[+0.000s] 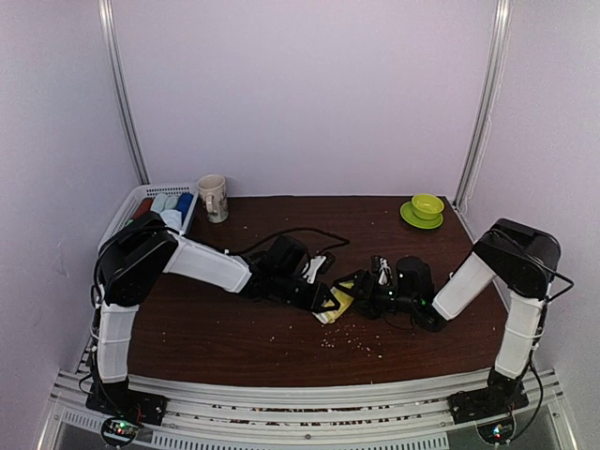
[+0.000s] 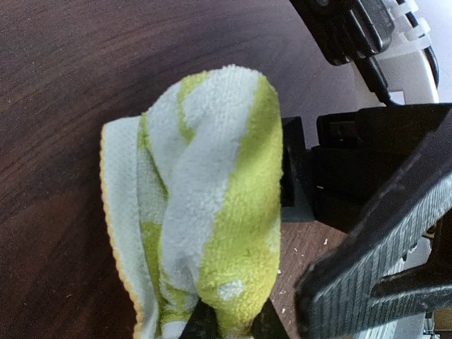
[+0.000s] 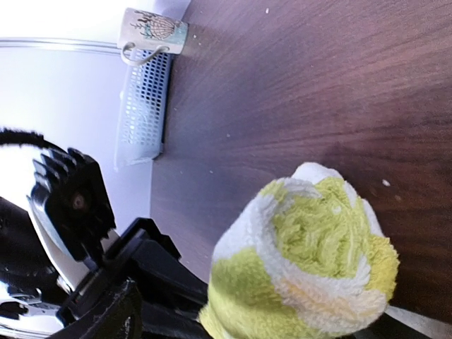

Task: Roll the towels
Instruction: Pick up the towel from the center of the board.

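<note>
The yellow-green towel (image 1: 336, 306) with white print lies partly rolled at the middle of the table, between both grippers. In the left wrist view the roll (image 2: 212, 198) runs away from the camera, and my left gripper (image 2: 233, 326) is shut on its near end. In the right wrist view the roll's spiral end (image 3: 311, 261) faces the camera. My right gripper (image 1: 361, 291) is open astride the towel. Its ribbed finger (image 2: 374, 268) stands a little apart from the cloth. The long pale blue-white towel does not show on the table.
A white slatted basket (image 1: 131, 208) with several rolled cloths stands at the back left, and it also shows in the right wrist view (image 3: 145, 106). A printed mug (image 1: 214, 197) stands beside it. A green cup on a saucer (image 1: 427, 208) is at the back right. Crumbs (image 1: 352, 342) dot the front.
</note>
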Motion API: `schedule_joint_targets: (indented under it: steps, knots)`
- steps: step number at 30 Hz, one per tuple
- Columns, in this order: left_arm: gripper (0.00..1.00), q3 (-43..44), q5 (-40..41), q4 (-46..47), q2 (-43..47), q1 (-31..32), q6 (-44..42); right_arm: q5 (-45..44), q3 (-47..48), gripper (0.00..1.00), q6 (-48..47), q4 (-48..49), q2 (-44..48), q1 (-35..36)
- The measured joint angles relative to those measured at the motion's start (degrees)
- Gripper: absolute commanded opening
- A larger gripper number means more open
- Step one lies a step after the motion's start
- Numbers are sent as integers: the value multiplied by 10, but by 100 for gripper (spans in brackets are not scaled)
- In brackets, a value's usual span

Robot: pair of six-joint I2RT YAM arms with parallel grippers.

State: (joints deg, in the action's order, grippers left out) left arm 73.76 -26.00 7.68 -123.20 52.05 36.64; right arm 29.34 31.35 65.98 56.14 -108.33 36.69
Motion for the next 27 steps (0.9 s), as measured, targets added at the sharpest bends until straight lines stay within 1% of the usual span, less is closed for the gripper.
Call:
schedule_joint_targets:
  steps: [3, 5, 7, 9, 11, 12, 15, 16, 19, 22, 24, 27]
  knots:
    - [0, -2, 0, 4, 0, 0, 0, 0, 12, 81, 33, 57, -37, 3]
    - [0, -4, 0, 9, 0, -1, 0, 0, 17, 73, 51, 95, -59, 5]
    - [0, -7, -1, 15, 0, -3, 0, -3, 19, 59, 77, 145, -82, 6]
    - [0, -10, -2, 17, 2, -4, 0, -5, 19, 41, 88, 177, -110, 7]
    - [0, -13, 0, 17, 4, -4, -1, -9, 19, 27, 100, 205, -133, 7]
    - [0, -15, 1, 16, 6, -4, -4, -8, 19, 21, 112, 227, -143, 7]
    - [0, -19, 4, 13, 14, -4, -11, -6, 15, 13, 124, 261, -156, 6]
    - [9, -20, 5, 12, 16, -4, -13, -5, 14, 10, 125, 270, -159, 6]
    - [34, -28, 14, 8, 26, -3, -21, 1, 12, 10, 127, 290, -166, 7]
    - [55, -49, 28, -14, 55, 0, -28, 10, 13, 9, 125, 294, -168, 17]
    - [68, -69, 44, -46, 87, 1, -32, 20, 13, 9, 121, 294, -167, 24]
    - [80, -100, 74, -97, 143, 0, -40, 36, 10, 9, 109, 285, -157, 31]
